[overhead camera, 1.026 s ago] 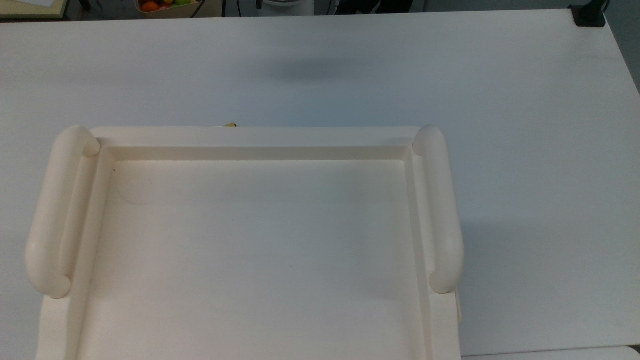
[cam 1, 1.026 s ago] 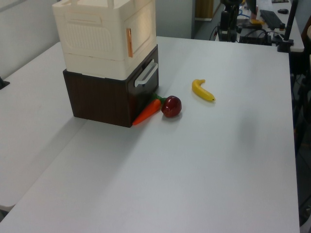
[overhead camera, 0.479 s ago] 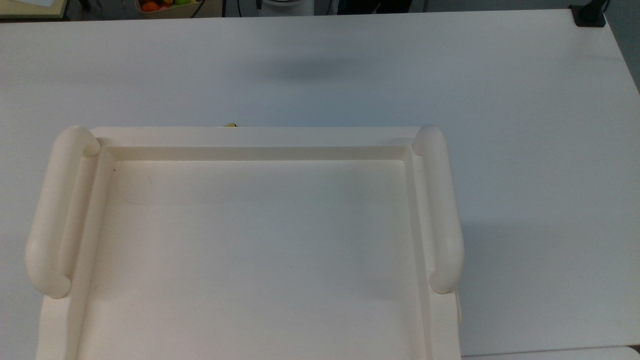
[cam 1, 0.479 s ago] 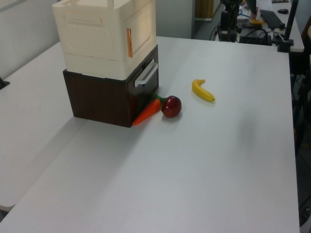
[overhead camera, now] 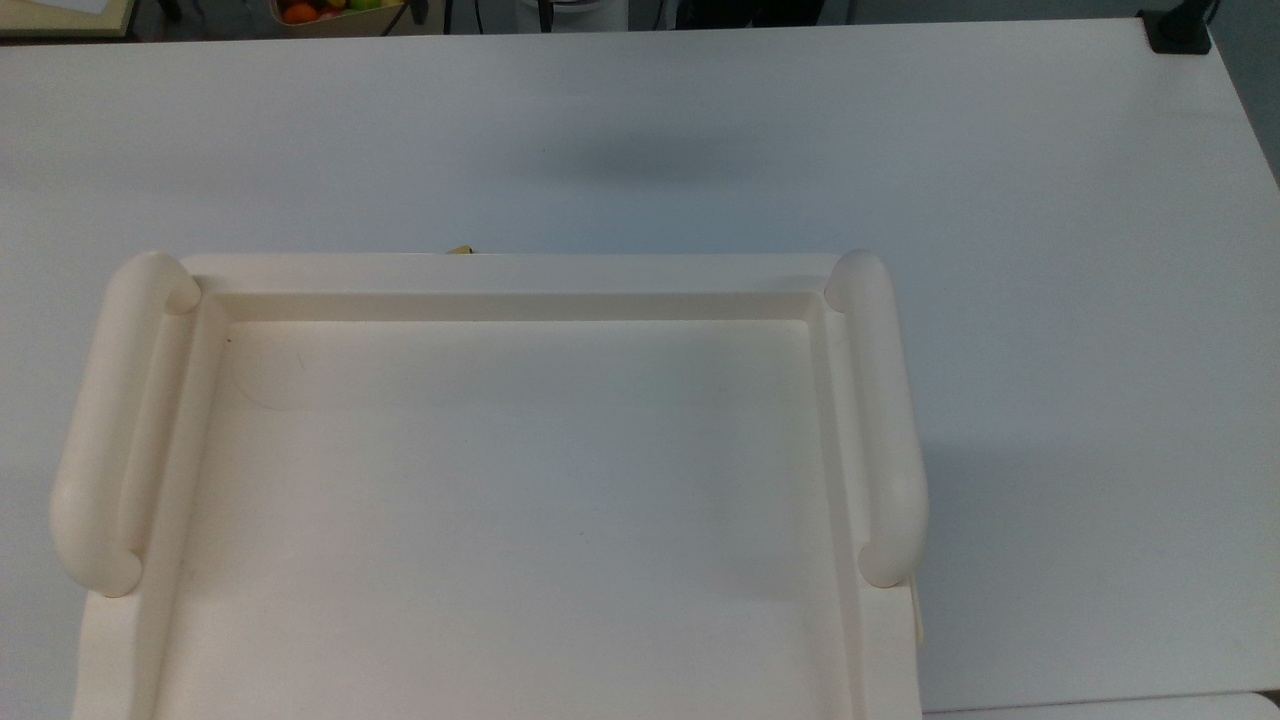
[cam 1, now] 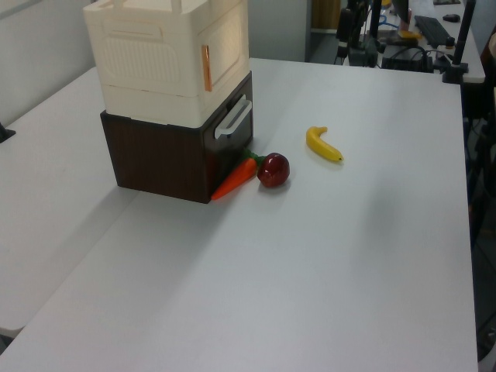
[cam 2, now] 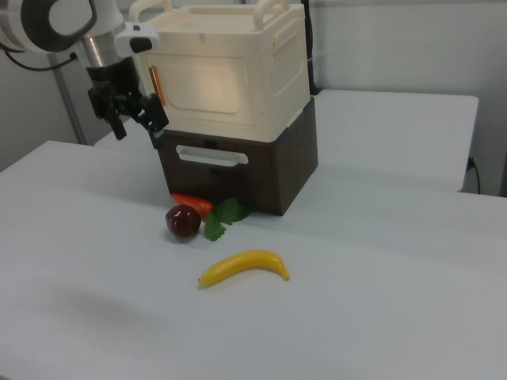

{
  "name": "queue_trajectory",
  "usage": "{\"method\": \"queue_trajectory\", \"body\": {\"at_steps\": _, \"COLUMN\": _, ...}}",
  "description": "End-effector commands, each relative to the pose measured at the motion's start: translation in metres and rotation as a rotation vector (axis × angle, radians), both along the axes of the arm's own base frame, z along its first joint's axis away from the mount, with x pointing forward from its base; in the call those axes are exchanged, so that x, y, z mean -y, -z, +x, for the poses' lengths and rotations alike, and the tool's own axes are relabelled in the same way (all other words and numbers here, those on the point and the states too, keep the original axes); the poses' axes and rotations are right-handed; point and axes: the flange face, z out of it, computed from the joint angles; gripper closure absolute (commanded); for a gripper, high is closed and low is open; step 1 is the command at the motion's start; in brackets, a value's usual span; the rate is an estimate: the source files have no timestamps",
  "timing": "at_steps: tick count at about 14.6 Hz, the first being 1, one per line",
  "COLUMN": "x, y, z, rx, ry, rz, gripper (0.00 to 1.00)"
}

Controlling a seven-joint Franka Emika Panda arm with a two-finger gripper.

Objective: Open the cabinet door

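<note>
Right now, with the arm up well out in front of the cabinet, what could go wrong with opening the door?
1. The gripper hangs open well out in front of the cabinet door, off its orange-marked edge; it may miss that thin edge or slip.
2. The cabinet sits stacked on a dark drawer unit; a sideways pull might shift it.
3. The carrot and apple lie below and could be knocked.

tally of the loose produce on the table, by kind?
Yellow banana: 1
Dark red apple: 1
Orange carrot with green leaves: 1
Total: 3
</note>
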Motion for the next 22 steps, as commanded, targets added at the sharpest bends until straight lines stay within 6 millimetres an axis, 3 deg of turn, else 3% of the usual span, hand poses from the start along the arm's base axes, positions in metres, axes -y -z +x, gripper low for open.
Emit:
{"method": "queue_trajectory", "body": {"at_steps": 1, "x": -0.026, "y": -0.015, "z": 0.011, "rx": 0.099, "ry": -0.037, "rz": 0.026, "gripper": 0.00}}
{"method": "queue_trajectory", "body": {"at_steps": 5, "x": -0.057, "y": -0.021, "z": 0.023, "rx": 0.206, "ry": -0.010, "rz": 0.042, "gripper": 0.00}}
{"method": "queue_trajectory", "body": {"at_steps": 6, "x": -0.076, "y": -0.024, "z": 0.027, "rx": 0.243, "ry": -0.028, "rz": 0.048, "gripper": 0.00}}
{"method": "queue_trajectory", "body": {"at_steps": 10, "x": -0.118, "y": -0.025, "z": 0.059, "rx": 0.342, "ry": -0.083, "rz": 0.053, "gripper": 0.00}}
{"method": "queue_trajectory", "body": {"at_steps": 12, "x": -0.125, "y": -0.021, "z": 0.072, "rx": 0.424, "ry": -0.057, "rz": 0.060, "gripper": 0.00}}
{"method": "queue_trajectory", "body": {"at_steps": 16, "x": -0.141, "y": -0.003, "z": 0.101, "rx": 0.595, "ry": -0.081, "rz": 0.016, "gripper": 0.00}}
{"method": "queue_trajectory", "body": {"at_steps": 21, "x": -0.156, "y": 0.031, "z": 0.123, "rx": 0.681, "ry": -0.136, "rz": -0.036, "gripper": 0.00}}
{"method": "queue_trajectory", "body": {"at_steps": 22, "x": -0.166, "y": 0.038, "z": 0.128, "rx": 0.714, "ry": -0.145, "rz": -0.026, "gripper": 0.02}}
